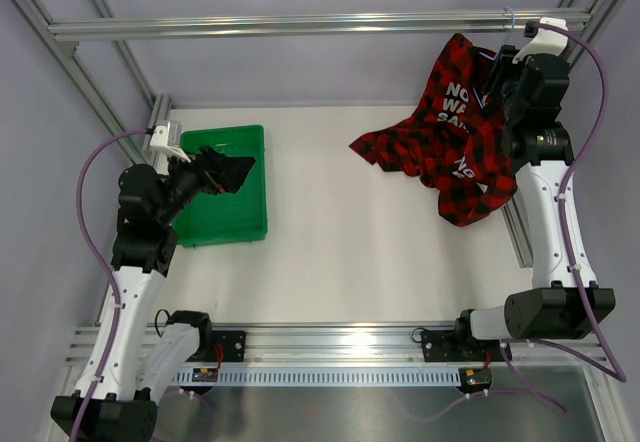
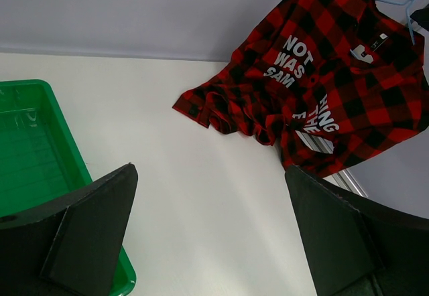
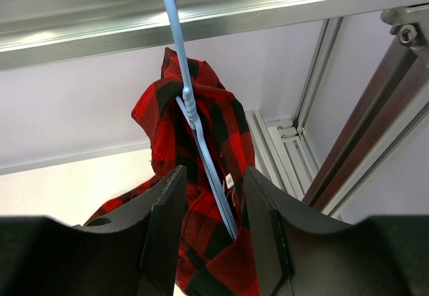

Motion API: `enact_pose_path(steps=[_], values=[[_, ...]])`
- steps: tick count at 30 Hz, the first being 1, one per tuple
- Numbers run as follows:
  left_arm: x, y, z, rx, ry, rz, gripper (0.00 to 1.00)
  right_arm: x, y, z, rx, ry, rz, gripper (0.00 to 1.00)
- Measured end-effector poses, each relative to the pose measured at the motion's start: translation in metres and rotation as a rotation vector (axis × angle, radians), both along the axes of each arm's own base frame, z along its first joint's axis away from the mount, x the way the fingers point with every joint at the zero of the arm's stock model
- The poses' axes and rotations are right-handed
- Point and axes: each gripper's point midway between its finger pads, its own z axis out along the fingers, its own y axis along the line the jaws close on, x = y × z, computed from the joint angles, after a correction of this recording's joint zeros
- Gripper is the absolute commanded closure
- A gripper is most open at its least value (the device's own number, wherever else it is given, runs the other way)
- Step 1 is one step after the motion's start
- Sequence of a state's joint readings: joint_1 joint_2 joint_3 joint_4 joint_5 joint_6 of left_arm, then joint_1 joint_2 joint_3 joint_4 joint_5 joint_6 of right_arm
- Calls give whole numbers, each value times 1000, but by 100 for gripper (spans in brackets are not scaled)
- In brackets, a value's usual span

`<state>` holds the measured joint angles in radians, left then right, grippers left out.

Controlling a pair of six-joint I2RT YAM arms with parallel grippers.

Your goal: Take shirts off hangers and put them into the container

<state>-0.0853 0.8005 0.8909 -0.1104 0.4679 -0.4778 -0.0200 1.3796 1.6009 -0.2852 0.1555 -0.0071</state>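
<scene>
Red-and-black plaid flannel shirt (image 1: 460, 132) is left on thin light-blue wire hanger (image 3: 194, 128), green plastic tray (image 1: 225, 239) unfilled; left gripper (image 2: 209, 175) is spread, right gripper (image 3: 214, 175) is partly open, whether it is closing cannot be told.

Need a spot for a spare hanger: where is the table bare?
Bare white table lies between the green tray and the plaid shirt, and along the near rail. Crowded at far right: shirt, blue hanger and right end effector.

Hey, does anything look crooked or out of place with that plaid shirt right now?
Yes. The plaid shirt sits lopsided on the blue hanger: it sags to one side, and its lower part lies crumpled on the table instead of hanging straight.
</scene>
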Motion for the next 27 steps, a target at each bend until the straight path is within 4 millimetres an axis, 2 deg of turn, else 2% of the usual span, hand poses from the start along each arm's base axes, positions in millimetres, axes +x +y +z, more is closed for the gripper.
enact_pose_path(steps=[13,20,22,24,27], values=[[1,0,-2,1,6,-2,1,5,0,-5,-2,11,1,49],[1,0,-2,2,6,-2,1,7,0,-18,-1,34,0,50],[1,0,-2,3,6,-2,1,7,0,-19,-1,36,0,53],[1,0,-2,5,5,-2,1,8,0,-20,-1,38,0,67],[1,0,-3,8,5,-2,1,8,0,-20,3,39,-1,82]])
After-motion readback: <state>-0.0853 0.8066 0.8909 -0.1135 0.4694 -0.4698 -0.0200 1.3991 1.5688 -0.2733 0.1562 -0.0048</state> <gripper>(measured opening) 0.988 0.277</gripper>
